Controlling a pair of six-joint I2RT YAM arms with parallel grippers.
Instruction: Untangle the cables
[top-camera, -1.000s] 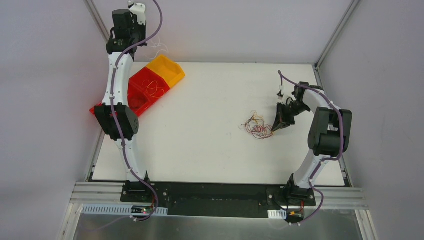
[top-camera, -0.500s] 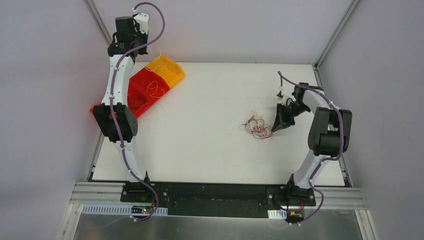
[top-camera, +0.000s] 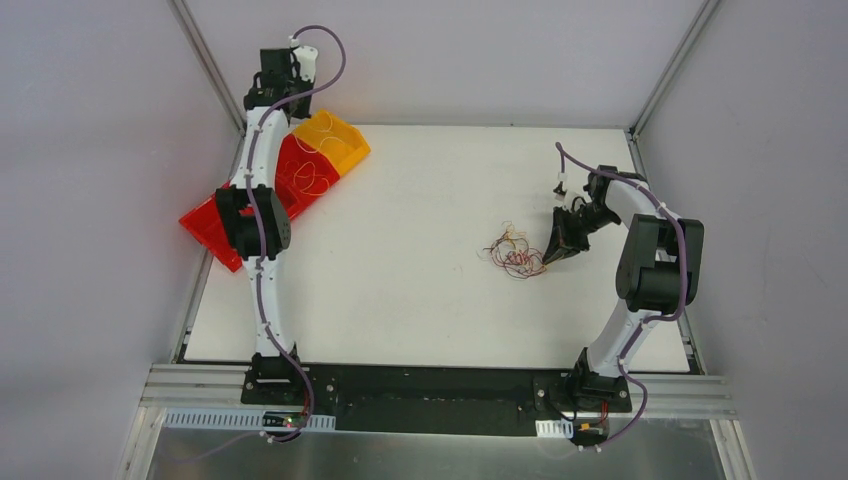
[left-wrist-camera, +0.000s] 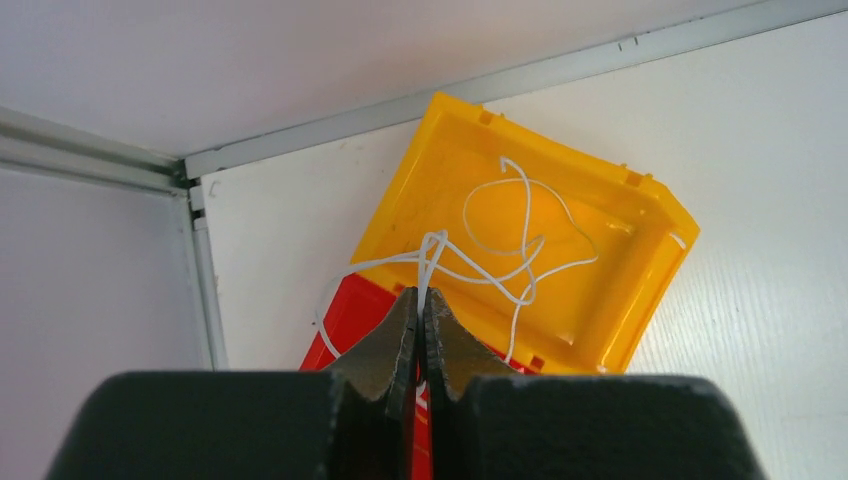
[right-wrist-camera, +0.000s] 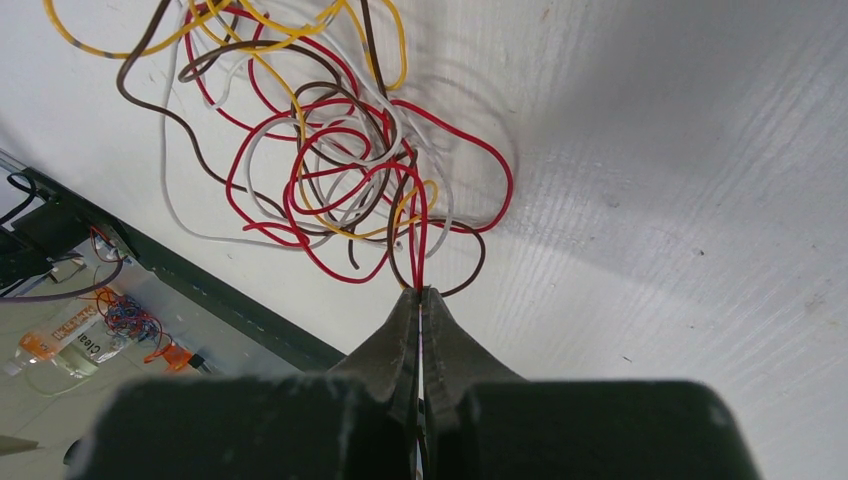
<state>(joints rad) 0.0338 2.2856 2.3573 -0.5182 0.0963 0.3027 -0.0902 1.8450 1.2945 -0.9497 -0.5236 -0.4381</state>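
A tangle of thin red, yellow, white and brown cables (top-camera: 514, 252) lies on the white table right of centre; it lies in the upper left and middle of the right wrist view (right-wrist-camera: 330, 150). My right gripper (top-camera: 556, 245) is at its right edge, shut on a red strand (right-wrist-camera: 419, 250) of the tangle. My left gripper (left-wrist-camera: 420, 300) is raised over the far left corner, shut on a white cable (left-wrist-camera: 505, 235) that hangs into the yellow bin (left-wrist-camera: 640, 250). In the top view the left gripper (top-camera: 283, 85) is above the bins and its tips are hard to see.
A yellow bin (top-camera: 335, 140) and two joined red bins (top-camera: 300, 180) stand at the far left; loose thin wires lie in the red one. A metal frame rail (left-wrist-camera: 420, 95) runs along the table's far edge, close to my left gripper.
My left arm has come down over the yellow bin, carrying the white cable. The right arm and the tangle have not moved.
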